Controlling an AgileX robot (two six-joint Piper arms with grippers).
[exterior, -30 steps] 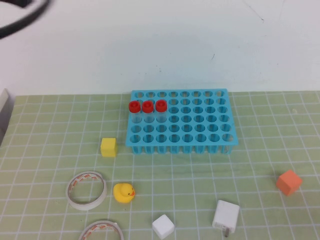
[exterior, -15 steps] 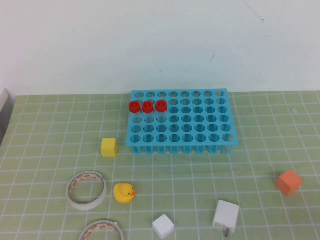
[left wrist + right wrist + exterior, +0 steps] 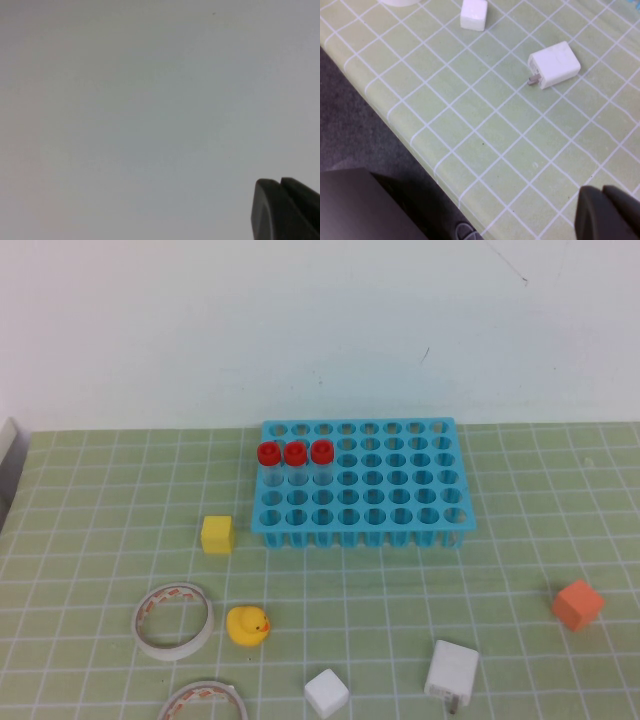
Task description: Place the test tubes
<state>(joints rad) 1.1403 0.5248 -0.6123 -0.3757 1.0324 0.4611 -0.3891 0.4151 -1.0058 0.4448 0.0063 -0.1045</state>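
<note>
A blue test tube rack stands at the middle of the green grid mat. Three clear test tubes with red caps stand upright side by side in holes at its left end, in the second row from the back. Neither arm shows in the high view. My left gripper is shut and empty, facing only a plain pale wall. My right gripper is shut and empty too, hanging over the mat near its front edge, apart from the rack.
On the mat lie a yellow cube, a rubber duck, two tape rolls, a white cube, a white charger plug and an orange cube. Dark floor lies beyond the mat's front edge.
A dark blurred arm part at the upper left of the high view has left the picture. The rack, tubes and loose objects have not moved.
</note>
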